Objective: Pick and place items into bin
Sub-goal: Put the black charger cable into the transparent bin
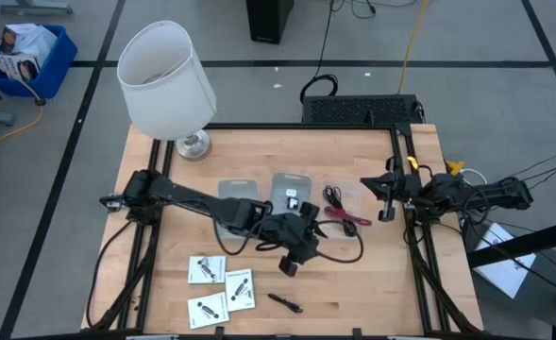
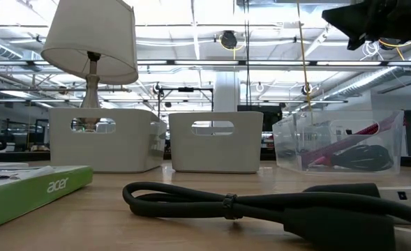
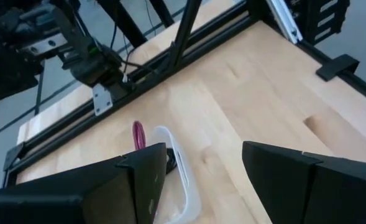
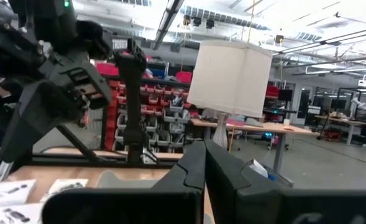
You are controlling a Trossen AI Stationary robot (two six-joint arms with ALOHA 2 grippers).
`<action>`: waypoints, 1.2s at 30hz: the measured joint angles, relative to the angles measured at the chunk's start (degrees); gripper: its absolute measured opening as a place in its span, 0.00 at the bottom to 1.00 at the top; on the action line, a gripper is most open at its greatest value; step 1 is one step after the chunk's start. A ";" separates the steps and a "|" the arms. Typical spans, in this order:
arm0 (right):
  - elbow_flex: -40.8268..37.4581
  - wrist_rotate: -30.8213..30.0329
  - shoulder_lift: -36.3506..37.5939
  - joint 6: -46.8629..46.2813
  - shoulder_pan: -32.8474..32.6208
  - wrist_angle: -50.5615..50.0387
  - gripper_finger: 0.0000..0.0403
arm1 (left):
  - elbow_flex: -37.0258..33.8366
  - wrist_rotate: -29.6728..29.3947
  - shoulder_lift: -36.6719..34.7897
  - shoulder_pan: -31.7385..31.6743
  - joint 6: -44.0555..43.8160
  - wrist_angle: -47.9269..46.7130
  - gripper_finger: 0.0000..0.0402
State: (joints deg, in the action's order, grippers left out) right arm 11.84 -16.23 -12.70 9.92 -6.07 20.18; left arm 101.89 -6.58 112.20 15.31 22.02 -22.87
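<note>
Roughly midway, I'd judge: the red-and-black cable bundle (image 1: 342, 210) already sits in the clear bin (image 1: 344, 196) at mid surface (image 1: 259, 151), beside two grey bins (image 1: 292, 189), one of which shows a dark-and-white bit I can't identify. My left tool (image 1: 292, 264) hangs over the middle of the surface, fingers partly open and holding nothing, near a loose black cord (image 1: 339, 253). My right tool (image 1: 383, 200) waits at the right edge, fingers pressed together, empty. Left to do: three white packets (image 1: 219, 286) lying close together near the front left, and the tied black cable (image 1: 285, 302) just beside them toward the front. Tiny cubes not made out. Big white lamp (image 1: 166, 80) at back left stays put.
</note>
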 joint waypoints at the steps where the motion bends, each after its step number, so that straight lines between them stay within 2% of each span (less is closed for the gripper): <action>1: 0.00 0.00 -0.32 0.05 0.00 0.03 0.00 | 0.00 -0.18 0.00 -0.15 -0.11 -0.48 0.54; 7: 0.00 -0.04 -1.78 -0.12 0.00 0.59 0.00 | -0.01 -2.04 0.00 -0.52 -1.02 -1.09 0.54; 12: 0.00 -0.07 -2.57 -0.25 0.00 0.81 0.00 | 0.00 -2.89 0.00 -0.58 -7.20 -2.49 0.54; 16: 0.00 -0.07 -3.21 -0.25 0.00 0.64 0.00 | -0.01 -3.49 0.00 -0.31 -11.03 -11.34 0.54; 19: 0.00 -0.09 -3.48 -0.14 0.00 0.60 0.00 | -0.04 -7.53 0.09 1.10 -14.42 -19.97 0.54; 23: 0.00 -0.17 -3.46 -0.18 0.00 1.36 0.00 | -0.05 -10.45 0.11 3.34 -19.59 -24.02 0.54; 31: -0.50 -0.17 -3.53 -2.07 0.00 0.65 0.01 | -0.09 -7.72 1.45 8.32 -20.86 -26.78 0.54; 36: -4.07 -0.40 -3.74 -3.37 0.09 4.14 0.01 | -0.11 -1.56 3.45 9.12 -24.78 -27.95 0.54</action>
State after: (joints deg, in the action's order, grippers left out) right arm 7.77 -16.63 -16.45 6.55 -5.97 24.32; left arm 101.78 -8.15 115.65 24.43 -2.76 -50.82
